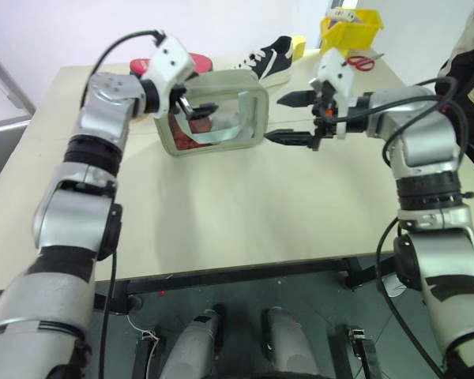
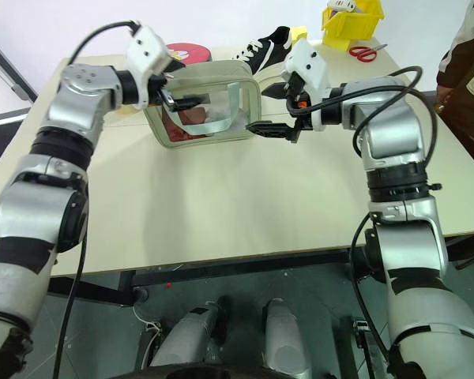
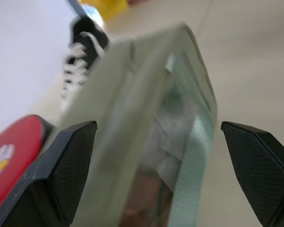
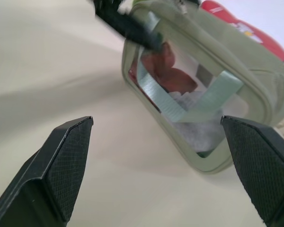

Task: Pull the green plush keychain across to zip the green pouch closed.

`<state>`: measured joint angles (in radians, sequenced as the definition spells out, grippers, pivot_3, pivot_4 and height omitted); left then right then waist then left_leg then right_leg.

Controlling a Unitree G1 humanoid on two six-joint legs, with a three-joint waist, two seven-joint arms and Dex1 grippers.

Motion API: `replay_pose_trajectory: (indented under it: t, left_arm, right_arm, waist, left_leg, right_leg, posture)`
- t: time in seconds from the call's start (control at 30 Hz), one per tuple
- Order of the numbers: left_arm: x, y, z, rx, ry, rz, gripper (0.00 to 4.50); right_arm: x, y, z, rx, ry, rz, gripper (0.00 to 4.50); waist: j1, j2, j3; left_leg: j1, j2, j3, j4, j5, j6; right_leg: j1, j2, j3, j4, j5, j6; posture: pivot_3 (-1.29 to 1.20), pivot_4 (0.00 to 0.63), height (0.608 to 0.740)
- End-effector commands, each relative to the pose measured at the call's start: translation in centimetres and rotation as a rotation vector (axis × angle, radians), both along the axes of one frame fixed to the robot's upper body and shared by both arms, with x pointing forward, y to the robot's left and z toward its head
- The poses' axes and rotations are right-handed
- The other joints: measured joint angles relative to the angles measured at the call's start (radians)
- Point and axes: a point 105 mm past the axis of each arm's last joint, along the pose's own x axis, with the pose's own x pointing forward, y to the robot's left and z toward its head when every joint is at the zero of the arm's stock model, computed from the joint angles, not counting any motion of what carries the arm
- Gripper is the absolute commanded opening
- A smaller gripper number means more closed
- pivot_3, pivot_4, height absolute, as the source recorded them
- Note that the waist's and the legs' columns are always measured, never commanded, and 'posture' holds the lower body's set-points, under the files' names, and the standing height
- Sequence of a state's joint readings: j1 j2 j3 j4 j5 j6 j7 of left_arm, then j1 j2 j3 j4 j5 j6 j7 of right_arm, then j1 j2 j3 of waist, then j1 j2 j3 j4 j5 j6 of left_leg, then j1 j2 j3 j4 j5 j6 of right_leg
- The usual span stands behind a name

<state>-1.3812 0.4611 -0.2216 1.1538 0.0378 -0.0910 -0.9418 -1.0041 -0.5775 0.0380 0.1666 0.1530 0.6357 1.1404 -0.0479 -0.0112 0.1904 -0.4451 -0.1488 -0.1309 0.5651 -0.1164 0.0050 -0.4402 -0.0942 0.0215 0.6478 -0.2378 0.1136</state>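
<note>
Clearly at the reaching stage, both the left gripper [image 1: 196,110] and right gripper [image 1: 294,118] flank the green pouch [image 1: 249,118] wide open, holding nothing; next means finding its keychain.

pouch: the green pouch [image 1: 213,110], boxy, pale sage-green fabric with rounded corners; it stands upright on its long edge
window: clear plastic front facing the camera; red-brown and white contents show through
strap: mint strap handle [image 4: 189,106] lies slantwise across the window
place: far half of the bench [image 1: 245,205], left of middle
keychain: cannot be made out
</note>
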Motion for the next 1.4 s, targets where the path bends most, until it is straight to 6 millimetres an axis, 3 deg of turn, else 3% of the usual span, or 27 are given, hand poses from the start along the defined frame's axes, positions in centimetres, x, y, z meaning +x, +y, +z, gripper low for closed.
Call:
replay_pose_trajectory:
  t: [0.03, 0.07, 0.1, 0.13, 0.17, 0.2, 0.3, 0.33, 0.57, 0.8, 0.93, 1.07, 1.23, 1.33, 1.4]
  left_arm:
    - [0.1, 0.1, 0.9, 0.08, -0.047, -0.005, 3.15]
    - [0.1, -0.1, 0.8, 0.096, -0.048, -0.012, 2.61]
    - [0.1, -0.6, 0.9, 0.113, -0.055, -0.023, 2.61]
    - [0.1, -0.9, 1.0, 0.124, -0.064, -0.031, 1.96]
    - [0.1, -1.0, 1.1, 0.128, -0.073, -0.034, 1.9]
    - [0.1, -1.2, 1.2, 0.13, -0.08, -0.04, 1.54]
    - [0.0, -1.3, 1.6, 0.125, -0.097, -0.046, 0.22]
    - [0.0, -1.2, 1.9, 0.118, -0.106, -0.044, 0.1]
    - [-1.9, -2.1, 4.2, 0.112, -0.125, -0.208, 0.1]
    - [-4.0, -3.5, 5.1, 0.123, -0.141, -0.345, 0.1]
    - [-4.6, -3.2, 3.9, 0.139, -0.108, -0.36, 0.1]
    - [-5.8, -3.0, 1.2, 0.201, -0.069, -0.412, 0.1]
    - [-7.5, -3.9, 0.4, 0.181, -0.037, -0.462, 0.1]
    - [-8.7, -4.0, 0.6, 0.153, 0.002, -0.499, 0.91]
    - [-8.9, -3.7, 1.4, 0.119, 0.02, -0.488, 1.87]
  right_arm:
    - [-1.0, -0.1, 1.7, 0.032, -0.057, -0.027, 4.5]
    - [-1.1, -0.4, 1.7, 0.036, -0.058, -0.043, 4.5]
    - [-1.2, -0.9, 1.7, 0.036, -0.061, -0.069, 4.5]
    - [-1.3, -1.2, 1.7, 0.036, -0.064, -0.089, 4.5]
    - [-1.3, -1.5, 1.7, 0.036, -0.066, -0.104, 4.5]
    - [-1.3, -1.7, 1.7, 0.036, -0.069, -0.118, 4.5]
    - [-1.3, -2.0, 1.9, 0.041, -0.075, -0.141, 4.5]
    - [-1.3, -2.0, 1.9, 0.042, -0.077, -0.145, 4.5]
    - [-0.9, -2.0, 2.2, 0.05, -0.087, -0.151, 4.5]
    - [-0.5, -1.2, 2.0, 0.06, -0.079, -0.128, 4.5]
    - [-0.4, -0.9, 1.9, 0.061, -0.077, -0.119, 4.5]
    - [-0.3, -0.9, 1.9, 0.057, -0.076, -0.115, 4.5]
    - [-0.4, -0.9, 1.9, 0.054, -0.075, -0.11, 4.5]
    - [-0.5, -0.9, 1.8, 0.049, -0.072, -0.099, 4.5]
    - [-0.8, -0.9, 1.8, 0.04, -0.07, -0.086, 4.5]
  waist:
    - [0.001, 0.0, 0.0]
    - [0.002, 0.0, 0.0]
    - [0.003, 0.0, 0.0]
    - [0.004, 0.0, 0.0]
    - [0.008, 0.0, 0.0]
    - [0.009, 0.0, 0.0]
    - [0.01, 0.0, 0.0]
    - [0.01, 0.0, 0.0]
    - [0.008, 0.0, 0.0]
    - [0.005, 0.0, 0.0]
    - [0.003, 0.0, 0.0]
    - [0.002, 0.0, 0.0]
    - [0.004, 0.0, 0.0]
    - [0.004, 0.0, 0.0]
    - [0.004, 0.0, 0.0]
  left_leg:
    - [0.0, 0.0, 0.0, 0.0, 0.0, 0.0]
    - [-0.001, 0.0, 0.0, 0.001, 0.0, 0.001]
    - [-0.001, 0.0, 0.0, 0.001, 0.0, 0.001]
    - [-0.002, 0.0, 0.0, 0.005, -0.001, 0.002]
    - [-0.003, 0.0, -0.001, 0.008, -0.002, 0.004]
    - [-0.006, -0.001, -0.001, 0.012, -0.003, 0.005]
    - [-0.006, -0.002, -0.001, 0.013, -0.004, 0.006]
    - [-0.006, -0.002, -0.001, 0.013, -0.004, 0.006]
    - [-0.006, -0.002, -0.002, 0.013, -0.003, 0.007]
    - [-0.009, -0.002, -0.002, 0.014, -0.003, 0.008]
    - [-0.009, -0.002, -0.002, 0.014, -0.002, 0.008]
    - [-0.009, -0.001, -0.002, 0.014, -0.002, 0.008]
    - [-0.009, -0.002, -0.002, 0.015, -0.002, 0.008]
    - [-0.009, -0.002, -0.002, 0.015, -0.002, 0.008]
    - [-0.009, -0.002, -0.002, 0.015, -0.002, 0.008]
  right_leg:
    - [0.0, 0.0, 0.0, 0.0, 0.0, 0.0]
    - [0.0, 0.0, 0.0, 0.0, 0.0, 0.0]
    - [0.0, 0.0, -0.001, 0.0, 0.0, 0.0]
    - [0.001, 0.0, -0.001, 0.0, 0.0, 0.0]
    - [0.002, 0.0, -0.002, 0.0, -0.001, 0.001]
    - [0.002, 0.0, -0.004, 0.0, 0.0, 0.002]
    - [0.004, -0.001, -0.004, 0.0, 0.0, 0.004]
    - [0.004, -0.001, -0.004, 0.0, 0.0, 0.004]
    - [0.003, -0.001, -0.004, 0.0, 0.0, 0.004]
    - [0.001, -0.001, -0.005, 0.0, 0.0, 0.004]
    - [0.001, -0.001, -0.004, 0.0, 0.0, 0.004]
    - [0.0, 0.0, -0.003, 0.001, 0.0, 0.004]
    - [0.001, 0.0, -0.004, 0.001, 0.0, 0.004]
    - [0.001, 0.0, -0.004, 0.001, 0.0, 0.004]
    - [0.001, 0.0, -0.004, 0.001, 0.0, 0.004]
  posture:
    - [0.0, 0.15, 0.74]
    - [0.0, 0.15, 0.74]
    - [0.0, 0.15, 0.74]
    - [0.0, 0.15, 0.74]
    - [0.0, 0.15, 0.74]
    - [0.0, 0.15, 0.74]
    - [0.0, 0.15, 0.74]
    - [0.0, 0.15, 0.74]
    - [0.0, 0.15, 0.74]
    - [0.0, 0.15, 0.74]
    - [0.0, 0.15, 0.74]
    - [0.0, 0.15, 0.74]
    - [0.0, 0.15, 0.74]
    - [0.0, 0.15, 0.74]
    - [0.0, 0.15, 0.74]
